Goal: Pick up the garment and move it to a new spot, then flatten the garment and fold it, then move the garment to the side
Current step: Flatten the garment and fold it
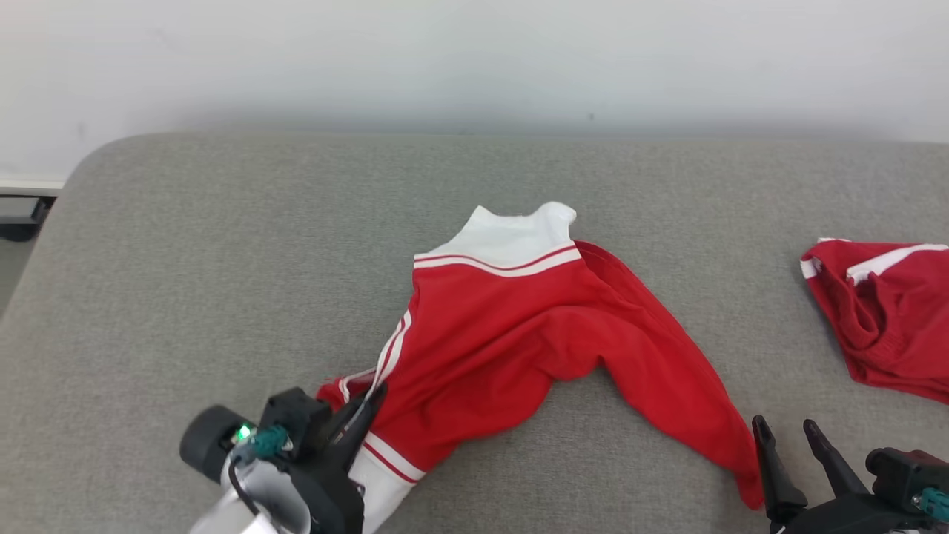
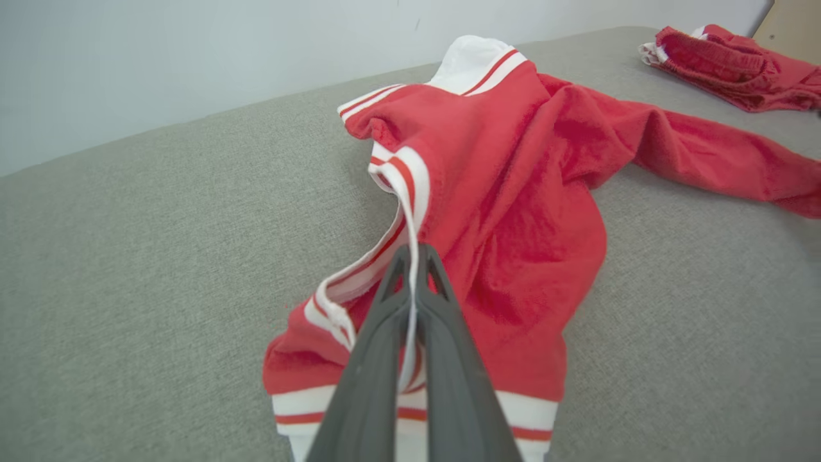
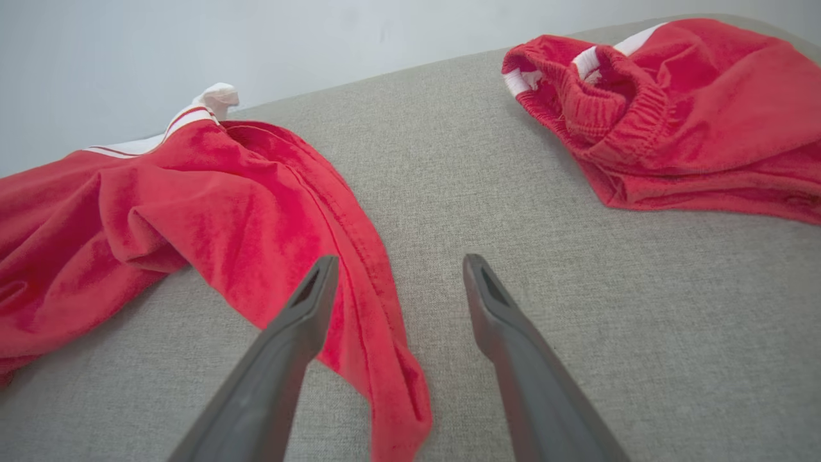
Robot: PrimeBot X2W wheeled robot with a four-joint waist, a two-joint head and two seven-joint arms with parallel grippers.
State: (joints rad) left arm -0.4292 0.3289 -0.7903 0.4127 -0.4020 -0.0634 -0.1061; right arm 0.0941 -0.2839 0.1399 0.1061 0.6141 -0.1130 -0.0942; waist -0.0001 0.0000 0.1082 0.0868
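1. Since it is limp and light, the red fleece garment with white ribbed bands [image 1: 511,334] should, I'd judge, sag and stretch when lifted at one point. It won't slip much, as the nap looks grippy.
2. It lies rumpled in the middle of the grey woven pad [image 1: 222,259], nearer the front edge. One white band points toward the back edge, and a long red sleeve trails to the front right.
3. The left gripper [image 2: 414,250] has its dark fingers pressed together on the white-and-red striped trim, near the front-left part of the cloth, and that edge stands up in a ridge.
4. The right gripper [image 3: 401,260] hangs with its fingers spread wide and holding nothing, just beside the sleeve's end.
5. I reckon the firmer ribbed bands and seamed edges are the best holds. A second hold on the sleeve end or the far band would let the cloth be pulled flat.
6. A second red garment with an elastic waist [image 1: 882,311] sits bunched at the right edge, well apart.
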